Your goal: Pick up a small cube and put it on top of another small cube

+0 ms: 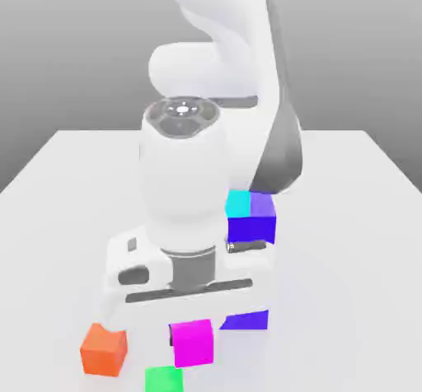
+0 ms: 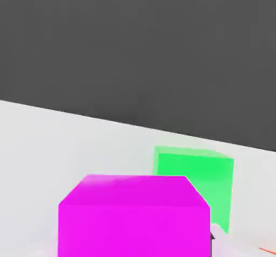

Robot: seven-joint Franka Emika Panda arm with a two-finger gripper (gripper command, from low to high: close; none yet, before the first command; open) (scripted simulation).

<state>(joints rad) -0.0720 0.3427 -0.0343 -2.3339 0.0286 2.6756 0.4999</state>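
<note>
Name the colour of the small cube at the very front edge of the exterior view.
Green; it shows best in the hand view.

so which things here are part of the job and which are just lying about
Job:
- magenta cube, in the gripper
- one other small cube as base: green cube, orange cube or cyan cube; can't tell which

Lying about:
- big blue-violet block, probably
- whichever small cubes aren't the base

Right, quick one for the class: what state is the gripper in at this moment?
Gripper: closed, its fingers shut on the magenta cube.
</note>
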